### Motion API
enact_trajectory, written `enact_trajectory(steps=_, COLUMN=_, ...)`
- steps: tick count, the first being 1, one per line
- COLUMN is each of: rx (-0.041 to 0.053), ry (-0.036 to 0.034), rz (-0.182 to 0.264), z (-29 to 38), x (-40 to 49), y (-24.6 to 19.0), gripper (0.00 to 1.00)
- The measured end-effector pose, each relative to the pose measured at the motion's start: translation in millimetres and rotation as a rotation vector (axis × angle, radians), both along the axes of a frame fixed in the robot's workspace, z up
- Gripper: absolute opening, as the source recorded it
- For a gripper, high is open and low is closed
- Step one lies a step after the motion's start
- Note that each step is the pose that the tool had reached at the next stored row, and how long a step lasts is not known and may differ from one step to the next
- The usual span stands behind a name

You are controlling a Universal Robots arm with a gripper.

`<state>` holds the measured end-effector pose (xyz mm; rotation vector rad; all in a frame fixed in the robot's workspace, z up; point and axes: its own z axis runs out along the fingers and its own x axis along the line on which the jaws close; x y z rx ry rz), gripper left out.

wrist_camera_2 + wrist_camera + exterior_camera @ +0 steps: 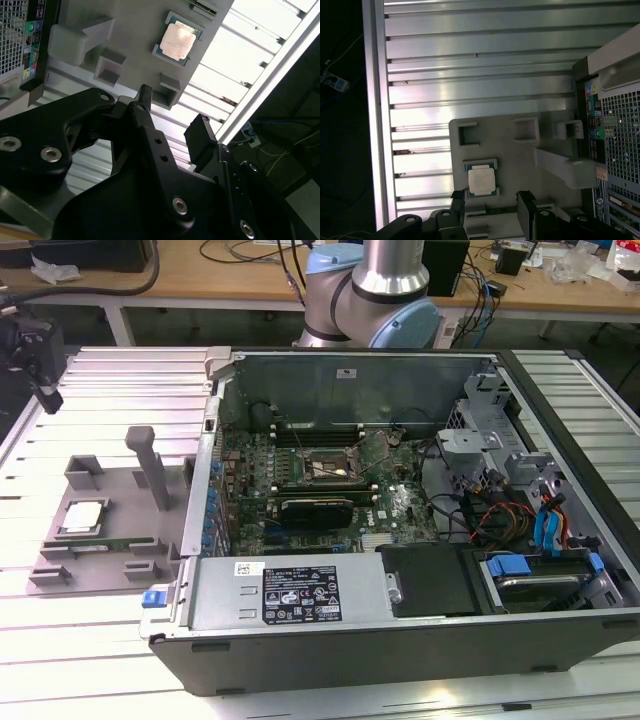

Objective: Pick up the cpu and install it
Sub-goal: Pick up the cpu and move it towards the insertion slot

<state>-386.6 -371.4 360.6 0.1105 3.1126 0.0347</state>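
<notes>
The cpu (pixel 82 517) (pixel 177 42) (pixel 481 180), a small square chip with a silvery lid, lies flat in a recess of the grey holder tray (pixel 120 490) at the exterior view's left. My gripper (pixel 40 365) (pixel 172 117) (pixel 491 200) hangs above the slatted table, apart from the chip and a little behind the tray. Both wrist views show its black fingers (pixel 142 100) spread open with nothing between them. The motherboard's black-framed socket (pixel 330 468) sits inside the open computer case (pixel 420 630).
A tall grey post (pixel 152 465) rises from the holder tray beside the chip, and a green memory stick (pixel 95 545) lies along the tray's near side. The case's raised wall (pixel 205 470) borders the tray. The arm's base (pixel 375 290) stands behind the case.
</notes>
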Motion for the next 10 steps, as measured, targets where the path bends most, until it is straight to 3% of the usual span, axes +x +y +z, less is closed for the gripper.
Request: enact_trajectory(steps=10, rx=0.0000, ry=-0.0001, rz=0.000, z=-6.8, x=0.0, y=0.0, gripper=0.55)
